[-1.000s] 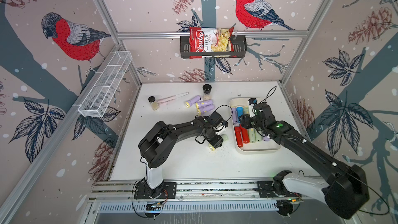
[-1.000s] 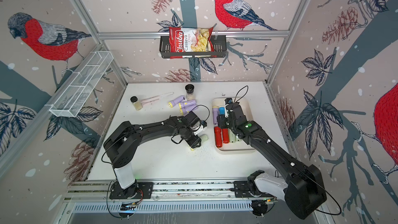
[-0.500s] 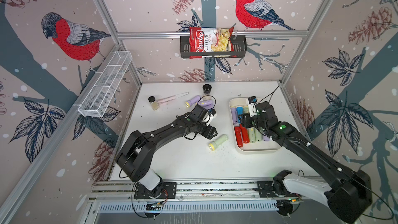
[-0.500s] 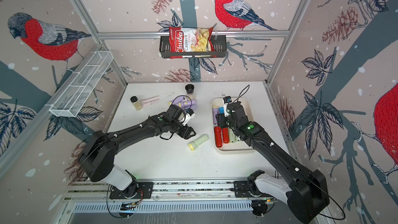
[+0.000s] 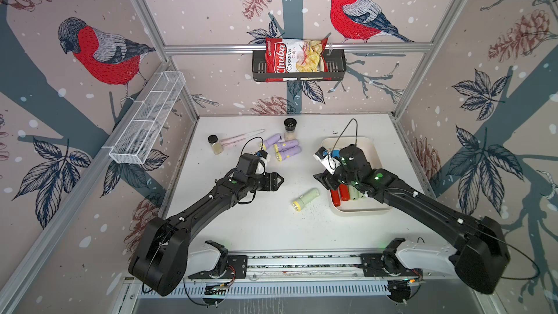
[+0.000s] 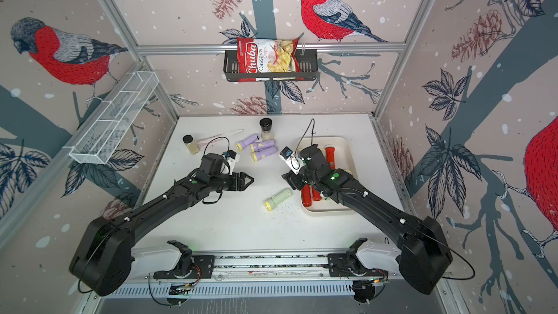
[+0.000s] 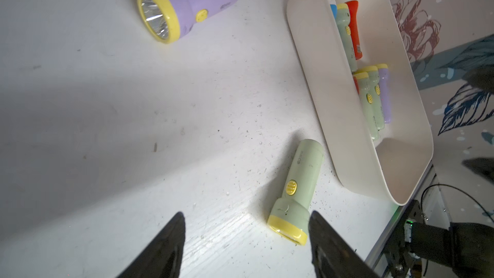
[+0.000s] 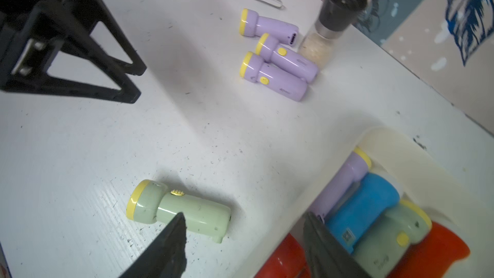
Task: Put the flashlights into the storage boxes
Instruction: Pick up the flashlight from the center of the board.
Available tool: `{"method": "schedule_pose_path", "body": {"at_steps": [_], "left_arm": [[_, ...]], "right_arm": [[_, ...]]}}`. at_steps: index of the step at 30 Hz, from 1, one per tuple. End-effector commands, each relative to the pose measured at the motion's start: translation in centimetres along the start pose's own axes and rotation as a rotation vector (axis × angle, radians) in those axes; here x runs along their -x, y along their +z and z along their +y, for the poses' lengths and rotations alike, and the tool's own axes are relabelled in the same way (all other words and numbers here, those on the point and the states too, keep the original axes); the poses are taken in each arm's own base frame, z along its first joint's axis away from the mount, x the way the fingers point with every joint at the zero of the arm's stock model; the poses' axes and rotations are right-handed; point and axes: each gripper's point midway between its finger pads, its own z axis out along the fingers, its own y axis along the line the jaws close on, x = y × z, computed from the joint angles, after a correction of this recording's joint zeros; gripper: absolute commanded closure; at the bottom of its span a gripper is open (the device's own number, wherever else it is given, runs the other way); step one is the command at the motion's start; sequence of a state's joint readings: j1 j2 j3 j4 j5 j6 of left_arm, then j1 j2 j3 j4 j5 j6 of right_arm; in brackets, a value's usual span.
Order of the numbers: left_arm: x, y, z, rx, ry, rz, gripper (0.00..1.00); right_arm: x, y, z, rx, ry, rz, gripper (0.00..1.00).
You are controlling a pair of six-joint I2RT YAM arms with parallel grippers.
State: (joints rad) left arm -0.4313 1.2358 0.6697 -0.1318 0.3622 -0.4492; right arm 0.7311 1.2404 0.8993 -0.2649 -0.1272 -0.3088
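A pale green flashlight (image 5: 305, 199) (image 6: 277, 199) (image 7: 298, 188) (image 8: 179, 209) lies on the white table just left of the cream storage box (image 5: 359, 210) (image 6: 329, 210) (image 7: 315, 62) (image 8: 401, 143). The box holds several flashlights: red (image 5: 335, 196), green (image 7: 370, 97), blue (image 8: 366, 204). Three lilac flashlights (image 5: 283, 148) (image 6: 259, 148) (image 8: 278, 57) lie together further back. My left gripper (image 5: 277, 181) (image 6: 248, 180) (image 7: 247, 213) is open and empty, left of the green one. My right gripper (image 5: 320, 180) (image 6: 288, 180) (image 8: 243, 215) is open and empty above the box's left rim.
Two small jars with black lids (image 5: 215, 144) (image 5: 290, 128) and a pink stick (image 5: 241, 138) stand at the back of the table near the lilac flashlights. A white wire basket (image 5: 148, 125) hangs on the left wall. A black shelf (image 5: 335, 64) with a chips bag hangs on the back wall.
My left gripper has come off the green flashlight and drawn back to the left, leaving it on the table. My right gripper has shifted left from over the box to its rim. Both jaws widened.
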Motion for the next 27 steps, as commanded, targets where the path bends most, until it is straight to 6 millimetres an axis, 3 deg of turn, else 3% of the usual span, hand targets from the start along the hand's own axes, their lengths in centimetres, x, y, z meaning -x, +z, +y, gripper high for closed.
{"method": "schedule_pose_path", "body": {"at_steps": [1, 6, 11, 16, 22, 27], "left_arm": [[0.7, -0.4, 0.7, 0.001, -0.064, -0.057, 0.28], [0.0, -0.6, 1.7, -0.007, -0.123, -0.072, 0.27], [-0.2, -1.1, 3.0, -0.007, -0.171, -0.09, 0.28], [-0.1, -1.5, 3.8, 0.002, -0.184, -0.104, 0.28], [-0.1, -1.7, 4.4, 0.03, -0.184, -0.102, 0.28], [0.4, -1.8, 4.4, 0.038, -0.173, -0.107, 0.28]], "right_arm": [[1.7, 0.9, 0.6, 0.042, -0.159, -0.059, 0.3], [-0.3, 2.3, 3.3, 0.202, -0.378, -0.014, 0.31], [-2.0, 3.7, 4.2, 0.278, -0.503, 0.045, 0.31], [-3.2, 5.8, 4.9, 0.349, -0.569, 0.114, 0.33], [-6.9, 7.4, 6.6, 0.481, -0.595, 0.296, 0.34], [-9.4, 8.2, 6.0, 0.458, -0.578, 0.398, 0.35]]}}
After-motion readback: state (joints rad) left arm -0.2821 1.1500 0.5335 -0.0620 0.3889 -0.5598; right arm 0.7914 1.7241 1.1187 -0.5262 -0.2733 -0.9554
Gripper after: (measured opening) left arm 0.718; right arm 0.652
